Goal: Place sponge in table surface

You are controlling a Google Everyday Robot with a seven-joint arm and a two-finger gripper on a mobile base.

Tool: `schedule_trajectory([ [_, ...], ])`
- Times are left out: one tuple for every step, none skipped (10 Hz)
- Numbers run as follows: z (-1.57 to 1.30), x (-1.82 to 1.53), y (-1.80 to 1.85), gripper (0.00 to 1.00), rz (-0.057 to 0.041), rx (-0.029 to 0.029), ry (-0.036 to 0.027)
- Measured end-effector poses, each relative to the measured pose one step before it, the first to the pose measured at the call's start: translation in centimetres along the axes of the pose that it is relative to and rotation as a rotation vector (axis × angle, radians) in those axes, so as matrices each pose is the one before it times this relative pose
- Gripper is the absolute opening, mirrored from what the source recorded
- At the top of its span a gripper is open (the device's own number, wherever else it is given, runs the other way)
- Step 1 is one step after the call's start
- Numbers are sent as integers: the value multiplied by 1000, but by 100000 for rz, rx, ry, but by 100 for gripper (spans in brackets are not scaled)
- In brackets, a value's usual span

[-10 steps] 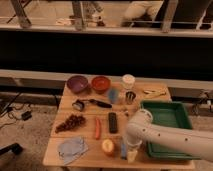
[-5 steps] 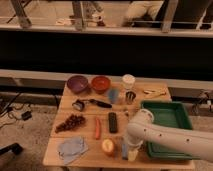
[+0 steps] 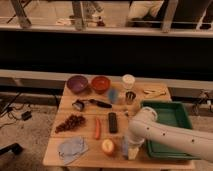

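Grasp step; hand at worktop front edge, pinched onto sponge directly under it, apple just beside; next likely calls for lifting clear, then setting it on bare wood nearby.

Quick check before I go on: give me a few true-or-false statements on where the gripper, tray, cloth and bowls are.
1. The gripper is low at the front edge of the table, just right of the orange fruit. True.
2. The green tray sits on the left side of the picture. False: it is on the right side.
3. The grey-blue cloth lies near the front left corner. True.
4. The purple bowl is inside the tray. False: it stands at the back left, beside the red bowl.
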Motion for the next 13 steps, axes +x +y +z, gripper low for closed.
schedule_trajectory([
  [-1065,95,-412,27,902,1344,-894],
  [-971,231,-479,27,1243,1292,-1178],
  [-612,166,-359,27,972,915,-1029],
  [-1123,162,-488,27,1293,1499,-1704],
  [-1225,66,-451,27,1055,1579,-1490],
  [-698,84,-229,27,802,761,-840],
  [-591,-18,-176,27,621,399,-1228],
  [-629,-243,-324,27,298,709,-1360],
  [-668,-151,-155,27,484,186,-993],
  [-166,60,75,27,347,-174,-405],
  [-59,-87,-23,27,191,75,-923],
  [-68,-185,-81,27,-167,148,-642],
  [-5,-51,21,27,-18,21,-336],
])
